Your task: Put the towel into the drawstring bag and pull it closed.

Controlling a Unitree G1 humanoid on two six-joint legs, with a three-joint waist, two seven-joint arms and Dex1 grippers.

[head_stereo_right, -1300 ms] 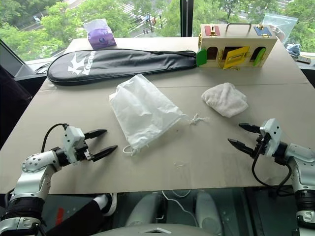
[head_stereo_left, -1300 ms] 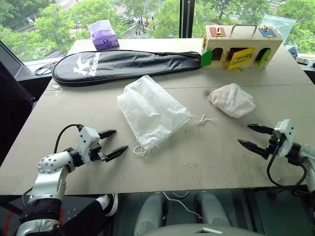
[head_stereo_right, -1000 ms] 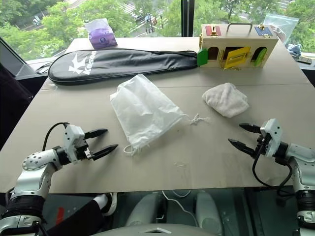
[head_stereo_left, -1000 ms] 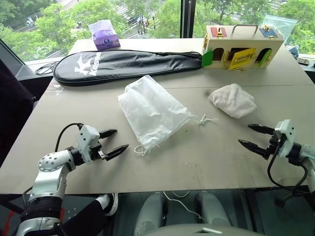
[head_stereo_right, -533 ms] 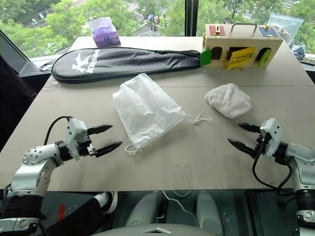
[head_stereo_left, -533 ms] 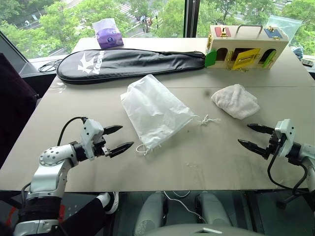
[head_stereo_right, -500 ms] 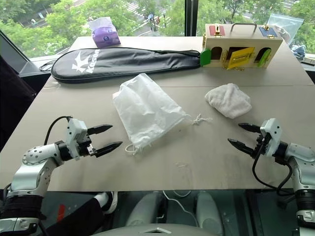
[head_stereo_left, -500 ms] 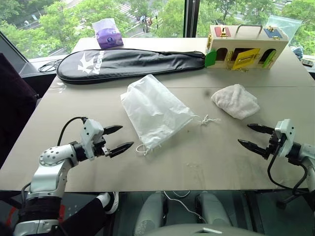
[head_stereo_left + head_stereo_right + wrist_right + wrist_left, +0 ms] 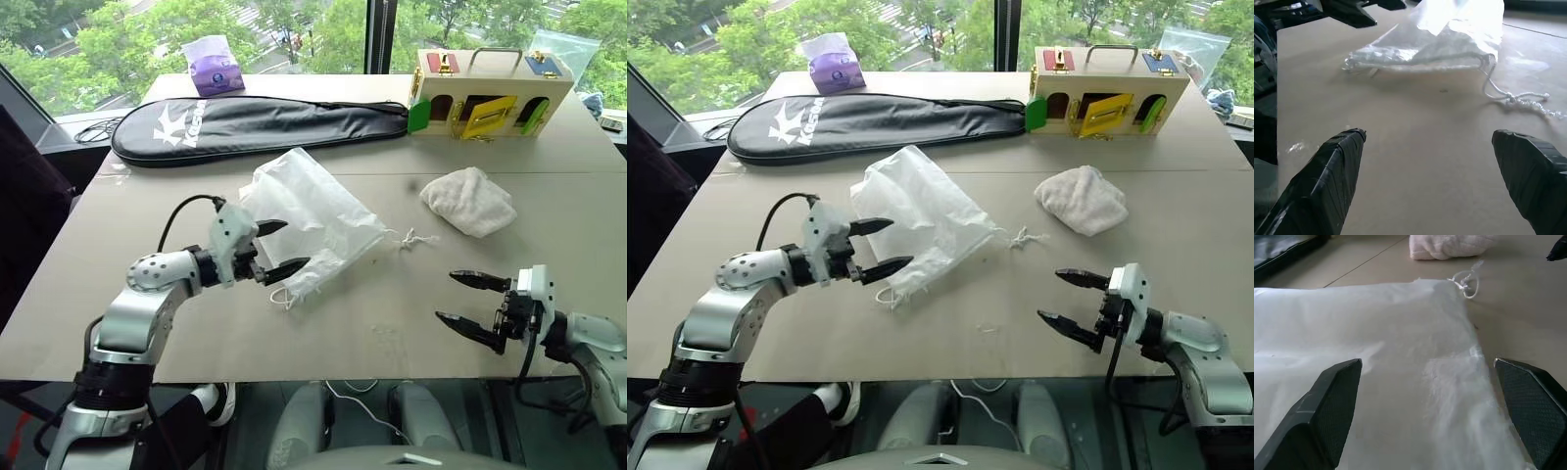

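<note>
Head views: left hand (image 9: 276, 247) hangs over the near left edge of the drawstring bag (image 9: 312, 215), fingers spread wide, nothing between them; right hand (image 9: 470, 304) sits low over bare bench (image 9: 549, 196) near the front edge, fingers likewise wide apart and empty. The bag lies flat mid-bench, gathered mouth toward the front right, one cord looped at the near corner, the other trailing to a small knot (image 9: 416, 239) on the towel's side. The towel (image 9: 468, 200) rests well apart from the bag, on the right, untouched. Judged step: opening approach on the bag, nothing done yet. To do it well, the left hand should pinch only the top layer at the mouth hem, not both layers, so the mouth can be lifted open; the thin fabric will likely slide on the bench, so come down gently. Left wrist view: bag fabric fills the space between the two fingers (image 9: 1327, 406); it looks thin, translucent, faintly creased, the hem edge on the right, with knot and towel beyond. Right wrist view: the mouth hem (image 9: 1415, 61) shows as a bunched, puckered ridge lying closed, the cord running off to the knot; the left hand's fingertips show above it.
</note>
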